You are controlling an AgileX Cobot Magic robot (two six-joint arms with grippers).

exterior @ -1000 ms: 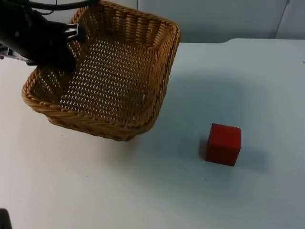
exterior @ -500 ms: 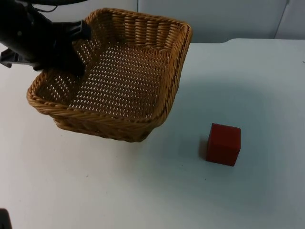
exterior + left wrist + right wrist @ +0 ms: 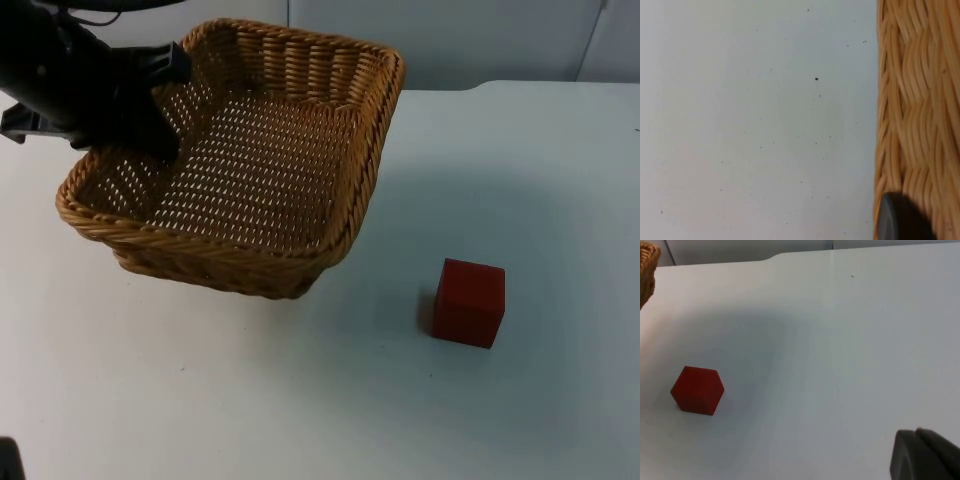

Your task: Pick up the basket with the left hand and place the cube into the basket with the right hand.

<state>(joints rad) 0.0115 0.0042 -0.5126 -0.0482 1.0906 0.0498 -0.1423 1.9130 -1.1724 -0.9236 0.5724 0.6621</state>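
A brown wicker basket [image 3: 220, 258] hangs tilted above the table's left half, with my left gripper [image 3: 160, 100] shut on its far left rim. The left wrist view looks along the woven basket wall [image 3: 915, 100], with a black fingertip [image 3: 900, 220] against it. A red cube [image 3: 469, 302] rests on the white table to the right of the basket, a hand's width from its front corner. In the right wrist view the cube [image 3: 697, 390] lies well apart from my right gripper [image 3: 922, 457], and a bit of the basket's rim [image 3: 646, 270] shows beyond it.
The white table [image 3: 300, 420] stretches in front of the basket and around the cube. A grey partition wall [image 3: 480, 40] closes off the far edge.
The basket moved to the right with my left gripper during the first half second, then held almost still. The cube has stayed where it was.
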